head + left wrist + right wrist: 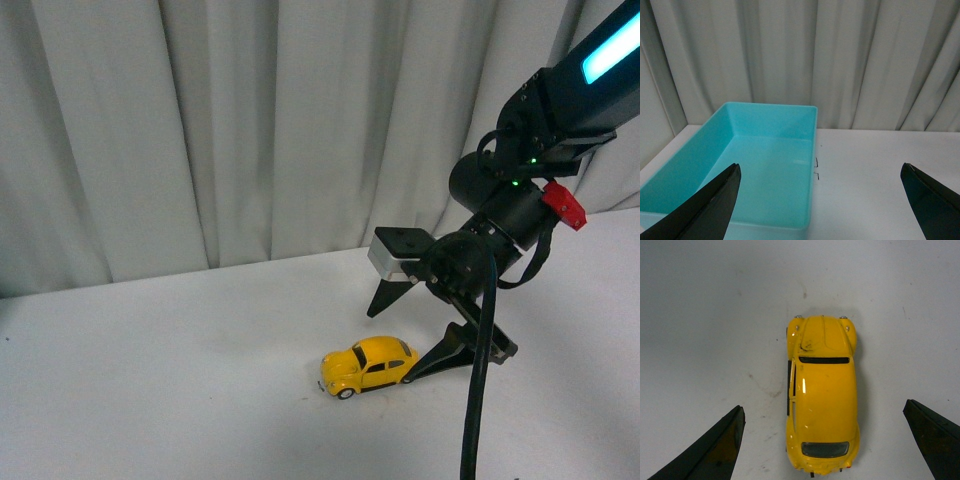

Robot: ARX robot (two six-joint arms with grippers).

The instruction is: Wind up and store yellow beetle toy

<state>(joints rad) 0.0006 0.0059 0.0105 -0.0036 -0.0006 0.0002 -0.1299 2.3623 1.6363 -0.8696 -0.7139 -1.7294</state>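
Right gripper [390, 346] hangs spread wide over the beetle [368, 365], parked on the table [150, 380] nose toward 8 o'clock, so best drop straight, pinch its flanks mid-body, wheels kept down for winding.

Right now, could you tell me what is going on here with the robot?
The right gripper is open and poised over the yellow beetle toy, which stands on its wheels on the white table. One finger sits to each side of the toy, and neither grips it. The left gripper is open too, holding nothing, and faces a turquoise bin. The toy is not yet in the bin.
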